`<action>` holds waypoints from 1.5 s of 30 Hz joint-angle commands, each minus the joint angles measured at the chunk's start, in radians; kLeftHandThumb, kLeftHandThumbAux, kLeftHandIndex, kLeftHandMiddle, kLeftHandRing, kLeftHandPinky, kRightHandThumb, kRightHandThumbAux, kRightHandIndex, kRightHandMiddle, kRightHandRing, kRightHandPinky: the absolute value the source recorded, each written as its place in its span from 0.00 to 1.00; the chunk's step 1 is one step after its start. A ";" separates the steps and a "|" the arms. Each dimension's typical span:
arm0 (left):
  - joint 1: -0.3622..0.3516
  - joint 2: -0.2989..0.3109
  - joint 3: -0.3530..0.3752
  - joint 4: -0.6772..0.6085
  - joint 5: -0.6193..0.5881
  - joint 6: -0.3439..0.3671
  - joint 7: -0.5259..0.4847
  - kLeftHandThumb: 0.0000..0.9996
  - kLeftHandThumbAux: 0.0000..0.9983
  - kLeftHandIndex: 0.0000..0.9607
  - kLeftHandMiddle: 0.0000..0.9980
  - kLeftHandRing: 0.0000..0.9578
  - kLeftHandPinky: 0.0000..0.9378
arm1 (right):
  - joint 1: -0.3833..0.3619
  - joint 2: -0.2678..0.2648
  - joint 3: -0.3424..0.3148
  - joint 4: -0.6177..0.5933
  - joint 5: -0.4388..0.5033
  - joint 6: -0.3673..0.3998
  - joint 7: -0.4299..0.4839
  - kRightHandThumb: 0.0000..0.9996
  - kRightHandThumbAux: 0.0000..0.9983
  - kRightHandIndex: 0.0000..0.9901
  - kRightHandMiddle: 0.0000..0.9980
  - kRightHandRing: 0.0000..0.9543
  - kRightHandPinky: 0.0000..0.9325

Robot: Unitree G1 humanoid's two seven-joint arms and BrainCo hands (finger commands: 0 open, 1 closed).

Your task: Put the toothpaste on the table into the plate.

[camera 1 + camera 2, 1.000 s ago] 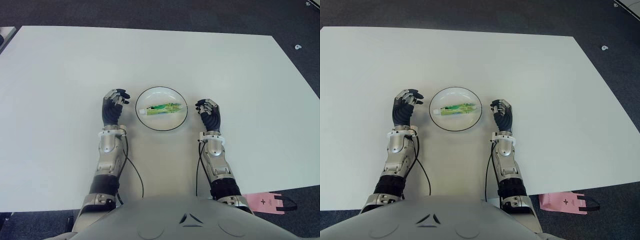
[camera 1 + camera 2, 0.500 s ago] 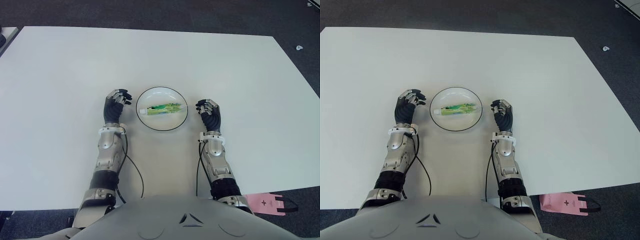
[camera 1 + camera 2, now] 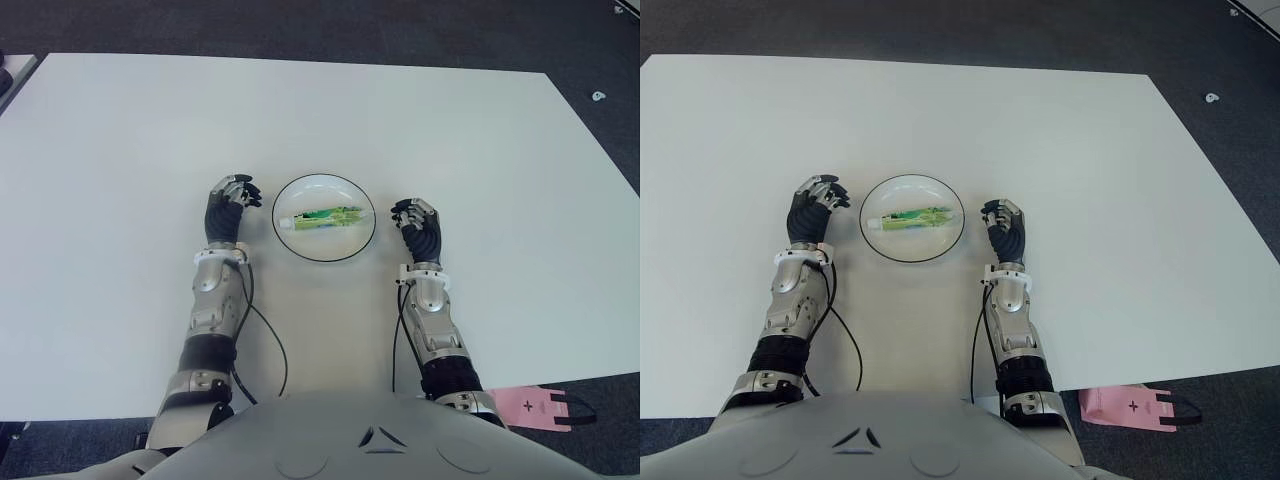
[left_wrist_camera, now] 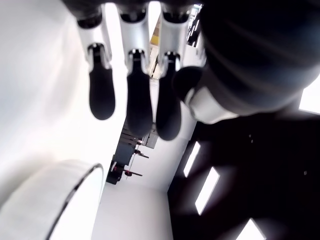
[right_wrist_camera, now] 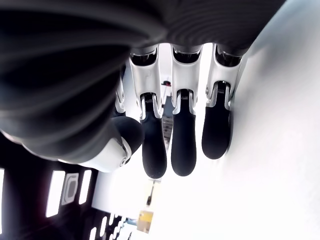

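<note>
The white tabletop (image 3: 120, 150) carries a round white plate (image 3: 323, 245) with a dark rim, set near the robot. The left hand (image 3: 228, 207) shows just left of the plate, apart from it, and the right hand (image 3: 419, 225) just right of it; both are empty, with fingers (image 4: 139, 102) loosely curled and slightly parted. The toothpaste (image 3: 322, 216) lies flat across the plate's middle, white cap toward the left hand. A pink bag (image 3: 535, 404) shows past the near edge.
</note>
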 commanded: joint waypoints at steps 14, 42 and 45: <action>0.063 -0.024 0.023 0.153 -0.031 0.101 -0.043 0.72 0.71 0.46 0.63 0.63 0.61 | 0.086 0.009 0.005 0.107 0.006 0.072 0.011 0.71 0.73 0.43 0.50 0.51 0.53; 0.052 -0.055 0.085 0.240 -0.099 0.078 -0.125 0.72 0.71 0.46 0.60 0.59 0.61 | 0.098 0.016 0.006 0.092 0.011 0.067 0.015 0.71 0.73 0.43 0.50 0.52 0.54; 0.054 -0.054 0.083 0.242 -0.095 0.074 -0.129 0.72 0.71 0.46 0.59 0.59 0.60 | 0.102 0.018 0.005 0.092 0.016 0.062 0.017 0.71 0.73 0.43 0.50 0.52 0.53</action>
